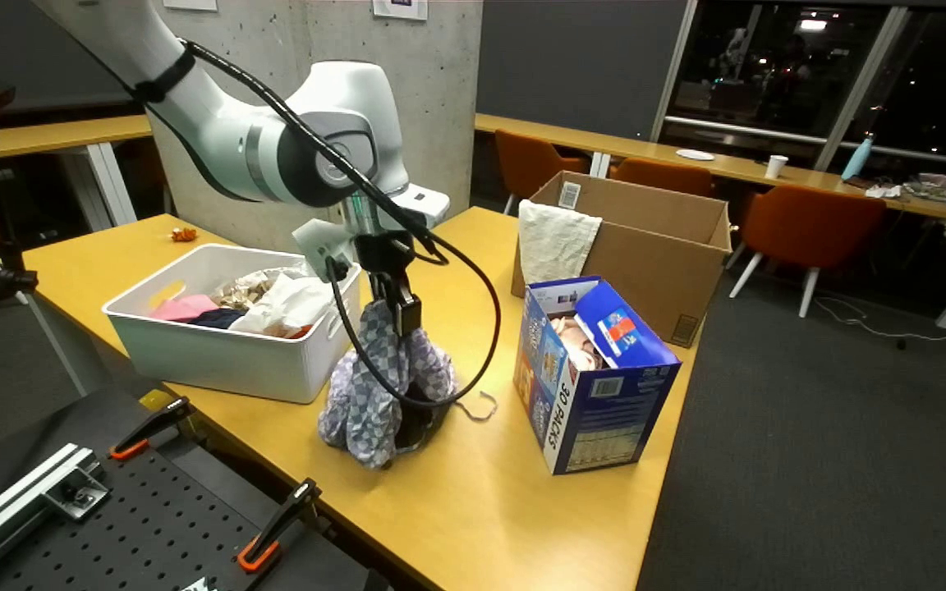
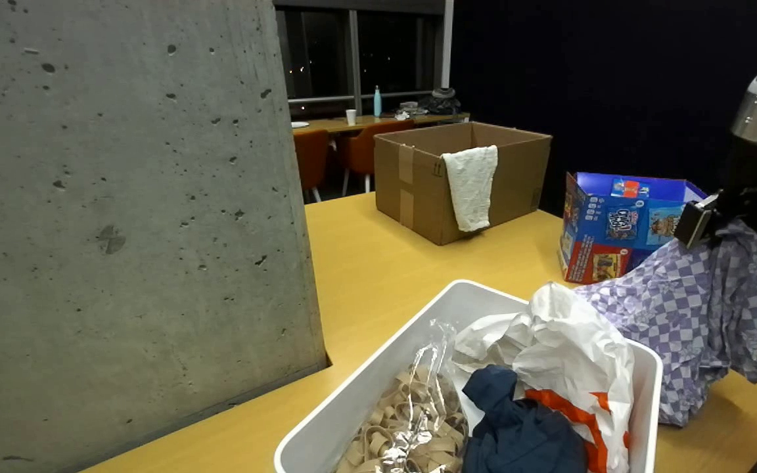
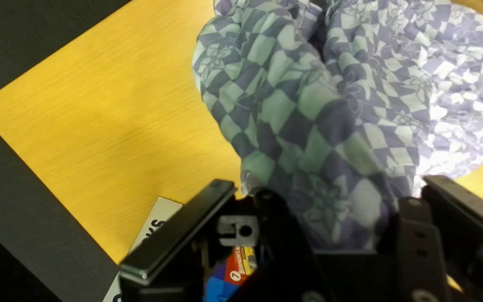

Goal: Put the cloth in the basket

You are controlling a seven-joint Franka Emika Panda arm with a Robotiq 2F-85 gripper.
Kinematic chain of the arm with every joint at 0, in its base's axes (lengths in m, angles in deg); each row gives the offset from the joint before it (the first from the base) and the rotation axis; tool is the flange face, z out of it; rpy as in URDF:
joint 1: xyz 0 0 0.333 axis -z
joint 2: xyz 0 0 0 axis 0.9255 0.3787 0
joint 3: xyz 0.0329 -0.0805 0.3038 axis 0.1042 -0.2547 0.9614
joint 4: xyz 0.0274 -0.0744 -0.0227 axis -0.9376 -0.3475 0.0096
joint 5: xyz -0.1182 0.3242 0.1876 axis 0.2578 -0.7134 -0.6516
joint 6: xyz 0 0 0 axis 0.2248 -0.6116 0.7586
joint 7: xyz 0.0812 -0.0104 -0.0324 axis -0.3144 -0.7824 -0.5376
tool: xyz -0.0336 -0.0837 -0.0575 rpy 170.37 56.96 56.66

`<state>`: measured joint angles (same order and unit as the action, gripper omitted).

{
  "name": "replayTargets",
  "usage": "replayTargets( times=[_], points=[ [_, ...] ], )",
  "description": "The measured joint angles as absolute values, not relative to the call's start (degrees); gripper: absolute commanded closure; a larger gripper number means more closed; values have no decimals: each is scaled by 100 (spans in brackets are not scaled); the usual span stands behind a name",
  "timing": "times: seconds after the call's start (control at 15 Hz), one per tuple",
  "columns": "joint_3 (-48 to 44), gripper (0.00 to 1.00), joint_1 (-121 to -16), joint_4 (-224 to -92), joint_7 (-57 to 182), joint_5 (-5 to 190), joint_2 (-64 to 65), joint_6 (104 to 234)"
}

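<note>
The cloth (image 1: 378, 377), checked in purple-grey and white with flowers, hangs bunched from my gripper (image 1: 404, 314), which is shut on its top. In the wrist view the cloth (image 3: 292, 109) rises between the fingers. Its lower folds appear to rest on the table beside the basket. The basket (image 1: 218, 361) is a white plastic bin holding a white bag, dark blue fabric, something pink and a clear bag of tan strips. In an exterior view the basket (image 2: 483, 309) hides part of the cloth (image 2: 674, 315) behind its rim.
A blue snack carton (image 1: 604, 402) stands on the table across from the basket. Behind it is a big cardboard box (image 1: 654, 263) with a white towel (image 2: 472, 187) draped over its edge. A black cable (image 1: 493, 328) loops out from the arm. Clamps (image 1: 280, 525) grip the table's near edge.
</note>
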<state>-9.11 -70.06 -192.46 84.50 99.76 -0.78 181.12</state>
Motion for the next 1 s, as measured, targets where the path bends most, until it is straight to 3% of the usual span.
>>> replayTargets(
  times=[0.67, 1.0],
  points=[
    [-872, 3, -6987, -18889, 8232, 9727, 634, 18128],
    [-656, 0, -6990, -18399, 8079, 9548, 1185, 18177]
  ],
)
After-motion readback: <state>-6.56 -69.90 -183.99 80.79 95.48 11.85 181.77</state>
